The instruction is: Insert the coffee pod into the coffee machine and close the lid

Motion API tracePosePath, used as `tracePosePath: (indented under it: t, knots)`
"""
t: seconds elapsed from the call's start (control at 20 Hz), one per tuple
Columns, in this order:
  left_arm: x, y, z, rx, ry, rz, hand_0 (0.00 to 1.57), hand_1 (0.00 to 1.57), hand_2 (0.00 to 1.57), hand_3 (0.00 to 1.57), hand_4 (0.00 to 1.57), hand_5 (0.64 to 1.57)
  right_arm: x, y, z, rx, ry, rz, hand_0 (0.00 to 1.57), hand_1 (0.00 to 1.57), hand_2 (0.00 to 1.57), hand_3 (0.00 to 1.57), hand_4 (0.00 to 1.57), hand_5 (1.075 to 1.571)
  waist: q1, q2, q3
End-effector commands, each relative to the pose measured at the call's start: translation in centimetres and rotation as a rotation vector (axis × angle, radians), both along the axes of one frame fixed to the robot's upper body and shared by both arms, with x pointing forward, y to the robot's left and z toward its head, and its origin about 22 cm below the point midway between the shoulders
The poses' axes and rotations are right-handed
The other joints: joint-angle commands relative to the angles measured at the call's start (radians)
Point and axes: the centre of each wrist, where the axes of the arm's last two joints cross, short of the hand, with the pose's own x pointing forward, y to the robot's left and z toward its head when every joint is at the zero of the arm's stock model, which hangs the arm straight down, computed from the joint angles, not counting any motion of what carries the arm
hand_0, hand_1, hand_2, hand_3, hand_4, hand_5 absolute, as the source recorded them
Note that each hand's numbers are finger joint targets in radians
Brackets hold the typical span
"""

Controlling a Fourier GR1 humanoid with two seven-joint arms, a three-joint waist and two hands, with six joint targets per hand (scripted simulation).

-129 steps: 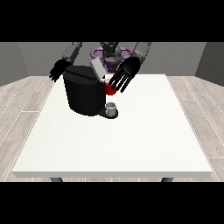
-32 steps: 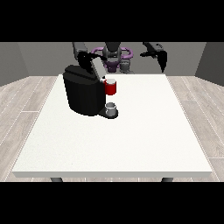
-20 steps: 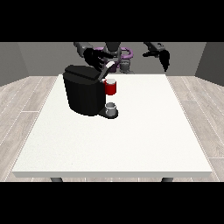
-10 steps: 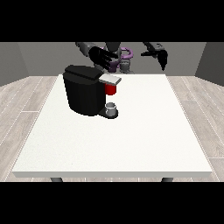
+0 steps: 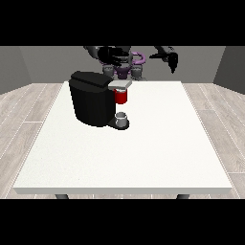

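You are looking at the coffee machine [image 5: 93,98] left of centre, its lid seemingly down. Both hands [image 5: 111,54] [image 5: 170,58] are hovering above, holding nothing visible, fingers unreadable. No pod showing.

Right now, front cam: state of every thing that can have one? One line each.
Coffee machine: upright on the table, top lying flat.
Red thing at the machine: under the grey head.
Grey thing: upright on the machine's base; cannot tell it for the pod.
Hand at the view's left: raised behind the machine, touching nothing.
Hand at the view's right: raised off the table, holding nothing.
Table: level.
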Motion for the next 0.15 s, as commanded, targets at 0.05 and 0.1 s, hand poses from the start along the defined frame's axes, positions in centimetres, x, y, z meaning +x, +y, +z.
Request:
tracePosePath:
  t: [0.05,0.1]
  knots:
    - [-1.2,2.6,-1.3,-0.015,0.089,0.077,0.00,0.00,0.00,0.00,0.19,1.571,-3.7,-1.1,-4.4,0.119,0.115,-0.033,0.00,0.00,0.00,0.00,0.25,1.571,-0.073,-0.092,0.0002]
    - [-1.0,3.7,-1.4,0.011,0.071,0.108,0.00,0.00,0.00,0.00,0.19,1.571,-5.4,-0.7,-6.0,0.127,0.134,-0.053,0.00,0.00,0.00,0.00,0.16,1.571,-0.097,-0.082,0.0000]
